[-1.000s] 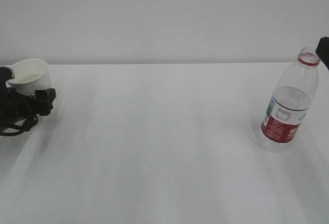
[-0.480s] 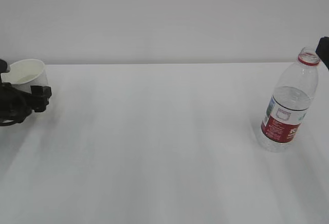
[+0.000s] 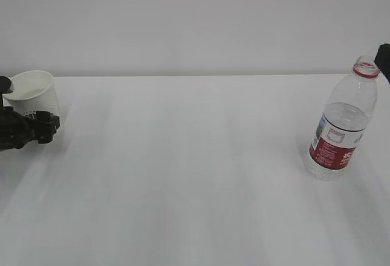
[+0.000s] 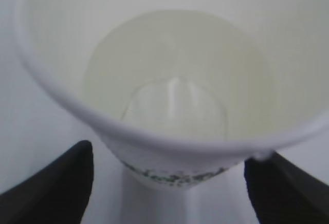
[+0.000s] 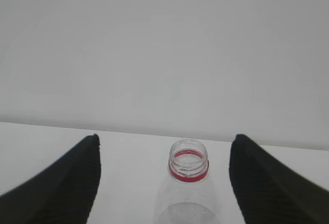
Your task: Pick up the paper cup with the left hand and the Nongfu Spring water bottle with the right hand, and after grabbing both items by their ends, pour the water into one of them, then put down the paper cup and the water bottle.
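A white table [image 3: 195, 174] runs under a plain pale wall. At the far left edge stands the paper cup [image 3: 33, 93], upright, with a pale pool of water [image 4: 177, 75] in its bottom. The left hand [image 3: 24, 129] sits low just in front of the cup; from its wrist camera, its 2 black fingers [image 4: 49, 183] are spread wide on either side of the cup's base, released and not touching it. At the far right stands the water bottle [image 3: 342, 125], upright, uncapped, with a red neck ring and a dark red label. The right hand [image 5: 164, 183] is to the right of it, its 2 fingers [image 5: 56, 188] wide apart and clear of the bottle's neck, gripping nothing.
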Controlling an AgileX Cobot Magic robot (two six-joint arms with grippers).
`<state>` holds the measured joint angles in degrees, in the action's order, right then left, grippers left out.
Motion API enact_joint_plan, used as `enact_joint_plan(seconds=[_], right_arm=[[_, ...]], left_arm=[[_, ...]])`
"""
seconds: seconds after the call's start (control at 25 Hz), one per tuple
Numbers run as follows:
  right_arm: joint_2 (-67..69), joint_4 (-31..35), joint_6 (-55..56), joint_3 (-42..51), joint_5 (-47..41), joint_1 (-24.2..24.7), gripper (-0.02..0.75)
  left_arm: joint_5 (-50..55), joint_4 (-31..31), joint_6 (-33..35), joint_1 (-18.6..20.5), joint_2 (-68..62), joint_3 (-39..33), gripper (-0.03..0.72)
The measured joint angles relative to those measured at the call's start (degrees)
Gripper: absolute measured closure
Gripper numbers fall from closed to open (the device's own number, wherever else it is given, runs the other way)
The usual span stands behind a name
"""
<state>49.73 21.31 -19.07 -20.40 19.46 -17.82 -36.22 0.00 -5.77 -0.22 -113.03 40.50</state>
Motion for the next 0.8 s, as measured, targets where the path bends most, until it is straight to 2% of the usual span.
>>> enact_joint_plan(seconds=[0.8], right_arm=[[0.0,0.0,0.0,0.0,0.0,0.0,0.15]], left_arm=[[16.9,0.0,0.0,0.0,13.8,0.0,0.034]])
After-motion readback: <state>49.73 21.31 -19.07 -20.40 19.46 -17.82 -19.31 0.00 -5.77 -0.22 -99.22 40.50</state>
